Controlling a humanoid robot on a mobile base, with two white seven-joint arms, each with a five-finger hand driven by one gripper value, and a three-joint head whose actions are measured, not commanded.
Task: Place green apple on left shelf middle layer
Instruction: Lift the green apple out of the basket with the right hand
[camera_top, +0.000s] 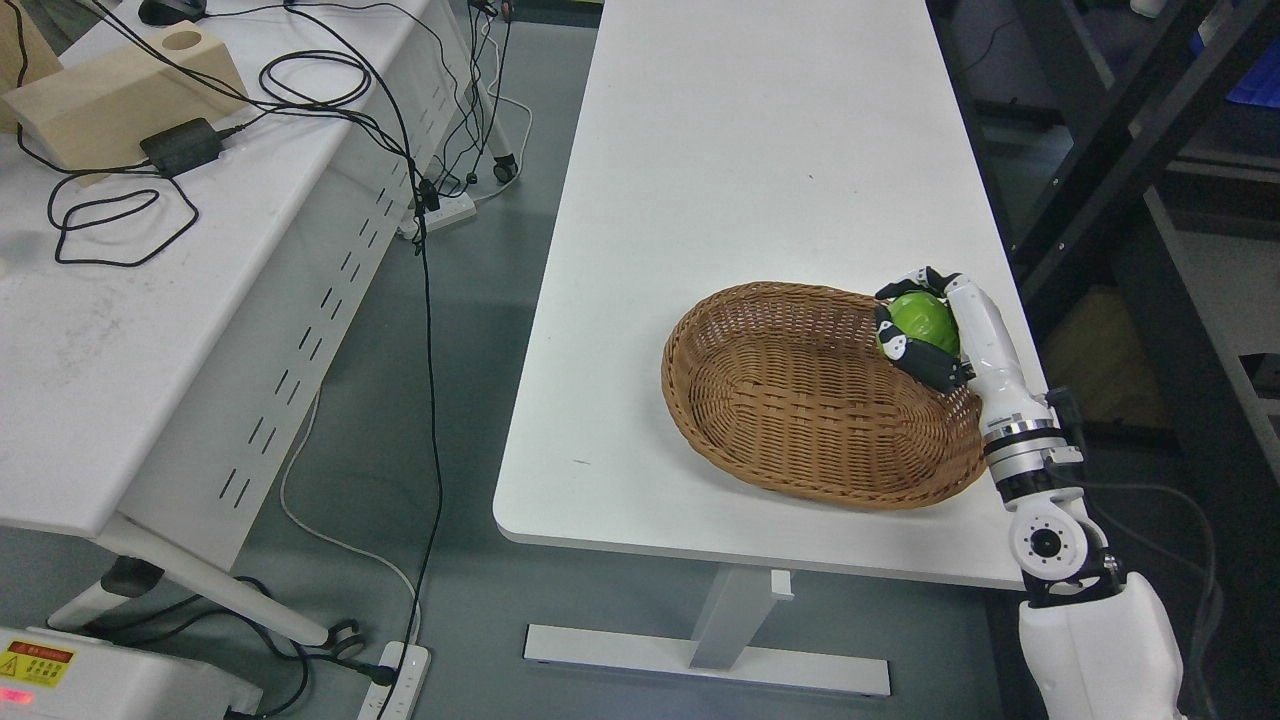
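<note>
A green apple (922, 318) sits in my right hand (915, 325), whose fingers (893, 342) are curled around it. The hand holds the apple over the right rim of a brown wicker basket (800, 400) on the white table (740, 200). The basket's inside looks empty. My right arm comes in from the lower right. My left arm is out of view. No shelf layer shows clearly.
A second white table (150, 300) at the left carries a wooden block (110, 95), a black adapter (182, 146) and cables. Black cables hang in the gap between the tables. Dark shelf frames (1130, 130) stand at the right.
</note>
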